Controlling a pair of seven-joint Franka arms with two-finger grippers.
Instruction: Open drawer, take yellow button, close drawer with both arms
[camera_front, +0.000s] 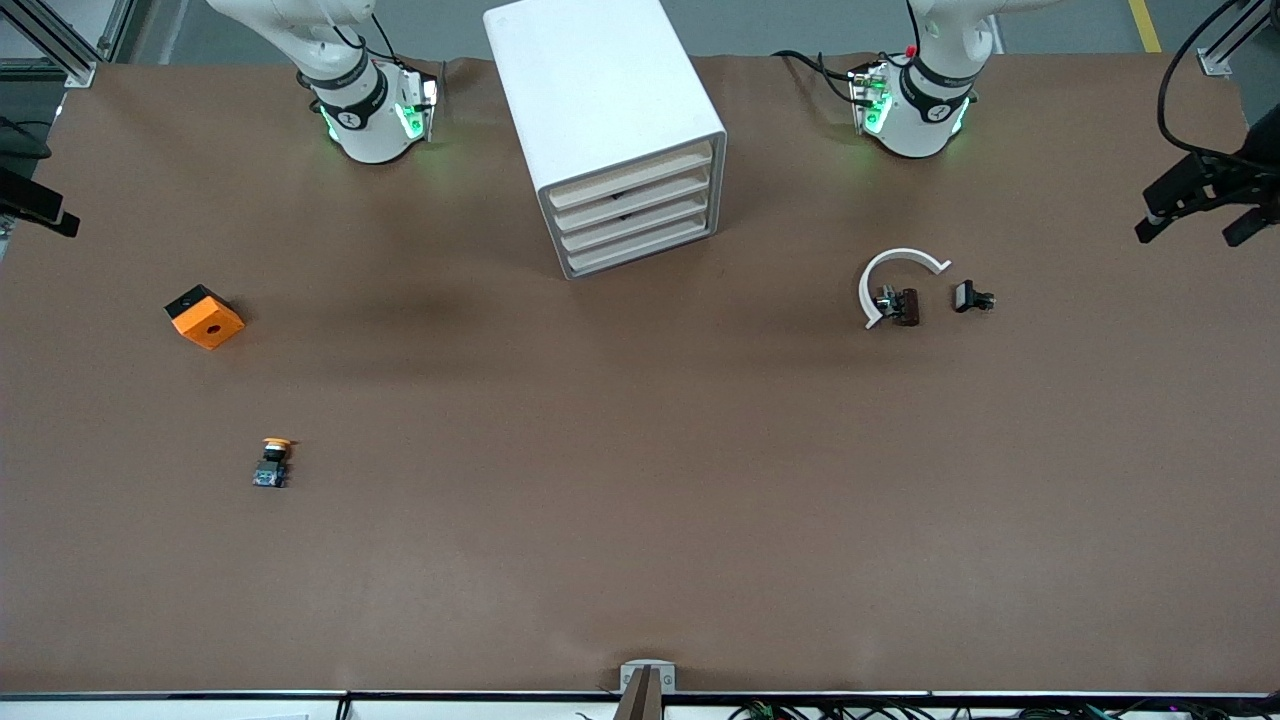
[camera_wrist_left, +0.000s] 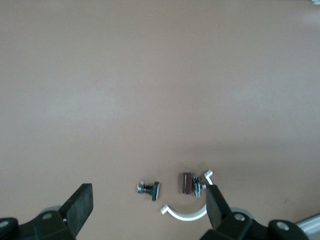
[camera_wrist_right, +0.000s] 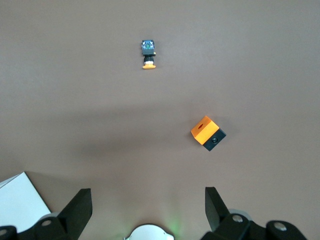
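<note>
orange block (camera_front: 205, 317): on the table toward the right arm's end, farther from the front camera than the button. Not our target.
button (camera_front: 272, 463): lying on its side on the open table, not in any drawer. Long axis runs roughly toward/away from the front camera, orange cap on the end farther from it, bluish base nearer.
right gripper (camera_wrist_right: 148, 206): fingers spread wide, nothing between them. Arm parked high near its base, waiting.
drawer unit (camera_front: 610, 130): white cabinet between the two bases, four drawers, all look shut, fronts turned toward the front camera and the left arm's end.
clips and white strip (camera_front: 903, 293): toward the left arm's end, irrelevant.
left gripper (camera_wrist_left: 149, 205): also released and empty, up over the clips; arm moving.
key relation: button sits on the right arm's end, well apart from the left arm, so we judge the right arm takes it; grip should close across the short axis.
view differences: right wrist view shows button, block and a cabinet corner; left wrist view shows only clips. Only the front view shows the drawer fronts.
</note>
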